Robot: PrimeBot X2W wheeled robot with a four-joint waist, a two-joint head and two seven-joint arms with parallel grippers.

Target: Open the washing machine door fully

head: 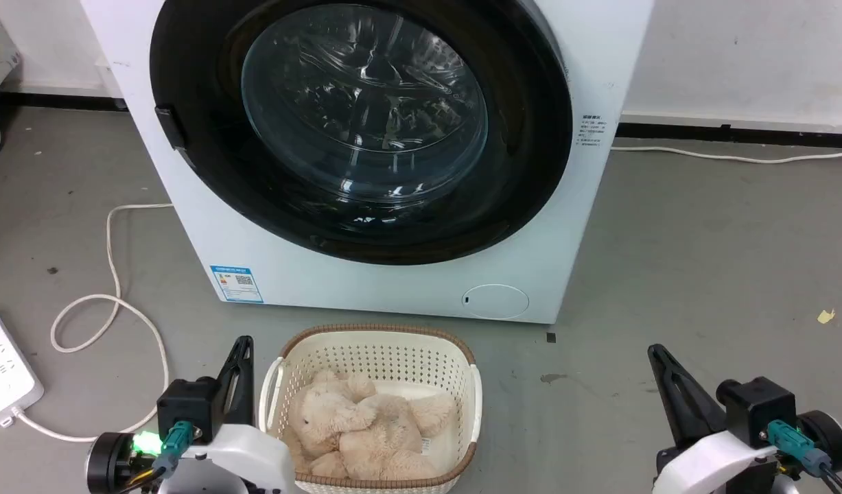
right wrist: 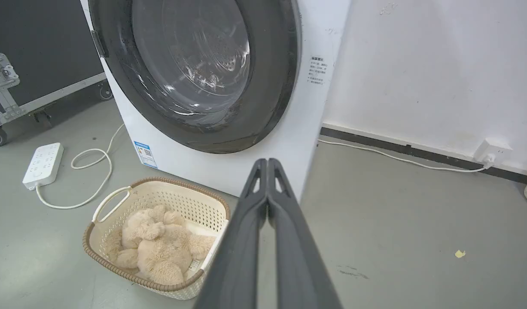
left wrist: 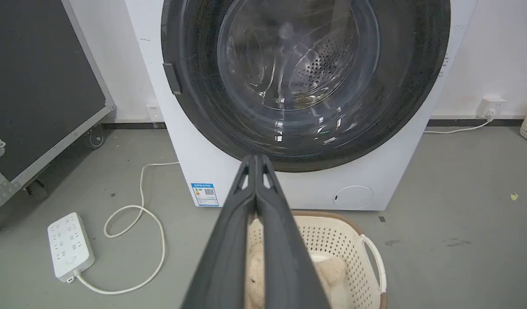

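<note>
Washing machine door (head: 366, 130): large, round, glossy black, with a bulging clear glass centre. It is shut flush on the big white boxy washing machine (head: 393, 291), ahead of and above both end effectors.
Left end effector (head: 242, 346): two long dark fingers pressed together, holding nothing.
Right end effector (head: 657, 357): fingers likewise pressed together, empty, below the door's right side.
Small dark tab (head: 170, 128): on the door's left rim. It is probably the handle, though its shape is hard to read.
Tab's long axis: roughly upright along the rim.
Nearer arm: the left, by my judgement; the tab lies up and slightly left of its tips.
Obstacle: cream perforated plastic basket (head: 462, 357) holding a beige plush toy (head: 359, 425), just right of the left end effector.
</note>
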